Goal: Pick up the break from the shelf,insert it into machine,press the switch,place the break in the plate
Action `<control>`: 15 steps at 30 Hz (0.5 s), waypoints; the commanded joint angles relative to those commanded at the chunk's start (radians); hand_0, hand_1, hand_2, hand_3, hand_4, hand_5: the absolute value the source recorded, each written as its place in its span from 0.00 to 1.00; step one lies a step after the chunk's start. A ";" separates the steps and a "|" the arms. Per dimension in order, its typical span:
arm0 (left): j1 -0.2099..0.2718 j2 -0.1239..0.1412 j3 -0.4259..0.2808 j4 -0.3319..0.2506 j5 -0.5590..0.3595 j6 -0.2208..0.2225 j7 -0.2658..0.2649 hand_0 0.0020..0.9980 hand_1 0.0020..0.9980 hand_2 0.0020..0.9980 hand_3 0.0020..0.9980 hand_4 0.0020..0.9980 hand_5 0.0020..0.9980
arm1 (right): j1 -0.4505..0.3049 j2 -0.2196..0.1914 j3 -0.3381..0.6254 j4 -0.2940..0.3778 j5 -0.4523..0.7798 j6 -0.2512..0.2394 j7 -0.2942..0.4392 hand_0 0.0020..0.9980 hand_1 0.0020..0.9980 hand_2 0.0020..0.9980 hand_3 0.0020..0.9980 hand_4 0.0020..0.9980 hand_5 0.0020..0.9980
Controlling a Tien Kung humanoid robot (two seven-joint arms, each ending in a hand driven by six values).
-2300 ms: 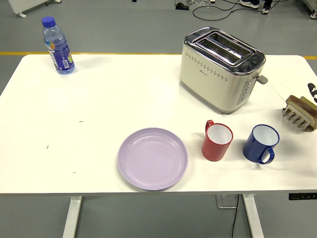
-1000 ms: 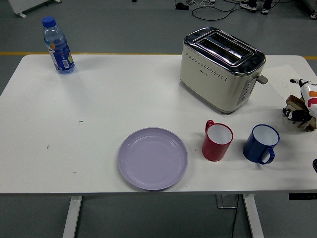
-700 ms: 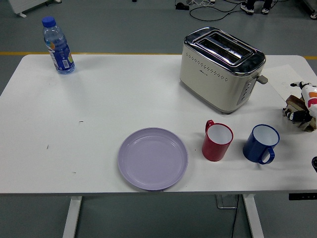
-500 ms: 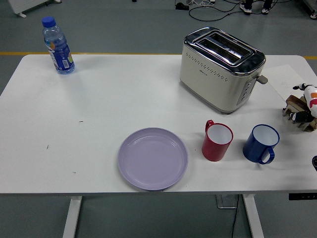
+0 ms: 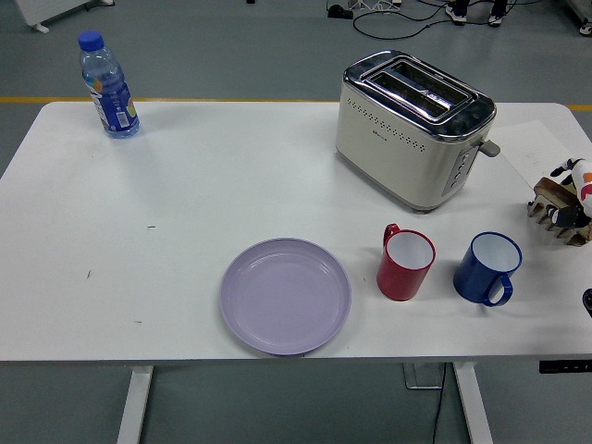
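1. Over at the table's right edge, the robot's right hand (image 5: 575, 183) reaches onto the small wooden slatted rack (image 5: 553, 215); only a white and orange bit of it with dark fingertips shows, and I cannot tell whether it is gripping anything
2. A slice of bread on that rack is partly hidden behind the hand, but I can make it out
3. Just left of the rack, a sheet of white paper (image 5: 529, 148) lies flat on the white table (image 5: 185, 203)
4. Further left stands the cream and chrome two-slot toaster (image 5: 413, 129), set at an angle, both slots looking empty, its lever facing the rack
5. Nearer the front edge sit a blue enamel mug (image 5: 488, 267) and a red enamel mug (image 5: 404, 262), side by side but apart
6. Left of the red mug lies the round lilac plate (image 5: 285, 295), with nothing on it
7. Far off in the back left corner stands a clear plastic water bottle with a blue cap (image 5: 108, 85)
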 joint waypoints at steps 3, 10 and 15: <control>0.000 0.000 0.002 0.000 -0.002 0.000 -0.001 0.63 0.49 0.51 0.53 0.27 0.84 | 0.007 0.000 -0.006 -0.006 -0.006 0.006 -0.008 0.58 0.57 0.54 0.62 0.73 0.11; -0.003 0.000 0.002 0.000 -0.008 0.001 -0.007 0.63 0.49 0.51 0.53 0.27 0.83 | 0.020 -0.001 -0.010 -0.019 -0.016 -0.022 -0.017 0.56 0.52 0.50 0.56 0.67 0.09; -0.005 0.000 0.004 0.000 -0.013 0.003 -0.008 0.63 0.49 0.51 0.52 0.27 0.83 | 0.027 0.000 -0.013 -0.035 -0.016 -0.023 -0.021 0.49 0.48 0.47 0.54 0.63 0.07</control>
